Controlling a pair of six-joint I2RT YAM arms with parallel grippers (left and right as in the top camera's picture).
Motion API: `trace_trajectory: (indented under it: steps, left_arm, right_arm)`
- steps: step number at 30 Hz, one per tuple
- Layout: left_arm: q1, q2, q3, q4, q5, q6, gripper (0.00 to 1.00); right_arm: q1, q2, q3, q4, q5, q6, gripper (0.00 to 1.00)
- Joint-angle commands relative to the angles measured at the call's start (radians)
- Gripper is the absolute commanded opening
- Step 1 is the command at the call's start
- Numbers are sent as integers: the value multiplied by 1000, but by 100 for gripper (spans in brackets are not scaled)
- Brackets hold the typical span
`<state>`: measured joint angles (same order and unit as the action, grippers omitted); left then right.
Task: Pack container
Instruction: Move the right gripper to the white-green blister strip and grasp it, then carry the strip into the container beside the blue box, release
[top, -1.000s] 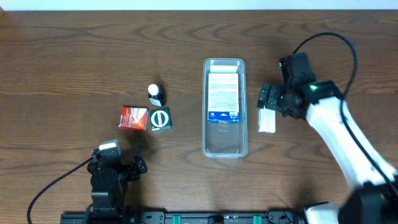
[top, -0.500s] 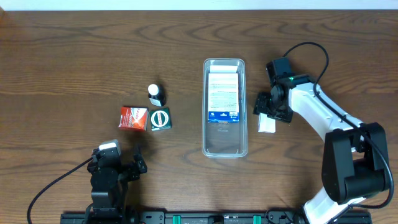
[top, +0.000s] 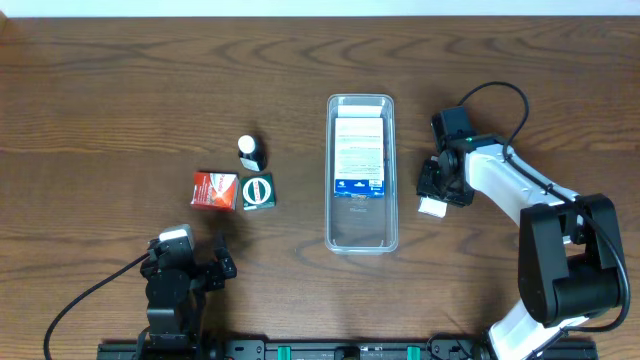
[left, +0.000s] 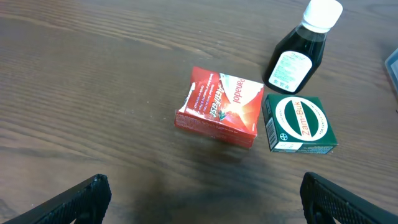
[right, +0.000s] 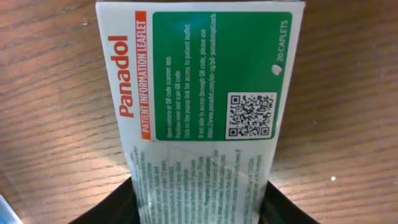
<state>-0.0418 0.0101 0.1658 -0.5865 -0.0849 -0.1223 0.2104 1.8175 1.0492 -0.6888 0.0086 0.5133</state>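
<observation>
The clear container (top: 361, 243) lies in the middle of the table with a white and blue box (top: 360, 155) in it. Right of it, my right gripper (top: 436, 188) sits low over a white and green Panadol box (top: 432, 208). In the right wrist view the two black fingers (right: 111, 209) press against both long sides of this box (right: 205, 93), so my right gripper (right: 199, 206) is shut on it. The box lies on the wood. My left gripper (top: 187, 263) stands open near the front edge, and in its wrist view (left: 202, 199) nothing is between the fingers.
Left of the container lie a red Panadol box (top: 214, 190) (left: 219, 107), a green Zam-Buk box (top: 258, 191) (left: 300, 123) and a dark bottle with a white cap (top: 249, 152) (left: 303, 48). The right arm's cable loops above its wrist.
My right gripper came down over the white Panadol box and its jaws closed in on the box's sides. The left arm and the other items stayed put.
</observation>
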Motion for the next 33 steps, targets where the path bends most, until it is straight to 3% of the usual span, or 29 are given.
trace_trajectory:
  steps: [1, 8, 15, 20, 26, 31, 33]
  left_arm:
    - [4, -7, -13, 1, -5, 17, 98]
    - [4, -7, -13, 1, -5, 17, 98]
    - [4, -7, -13, 1, -5, 17, 98]
    - [4, -7, -13, 1, -5, 17, 98]
    - [4, -7, -13, 1, -5, 17, 98]
    - [4, -7, -13, 1, -5, 17, 98]
    - [4, -7, -13, 1, -5, 17, 98]
  right_arm:
    - [-9, -53, 10, -18, 7, -24, 42]
    - [28, -305, 57, -95, -2, -65, 41]
    - [190, -523, 58, -54, 3, -66, 43]
    - [291, -472, 57, 23, 3, -58, 43]
    - [341, -287, 58, 183, 2, 0, 44]
    - [343, -146, 58, 337, -97, 25, 50]
    - [343, -98, 58, 384, -119, 24, 63]
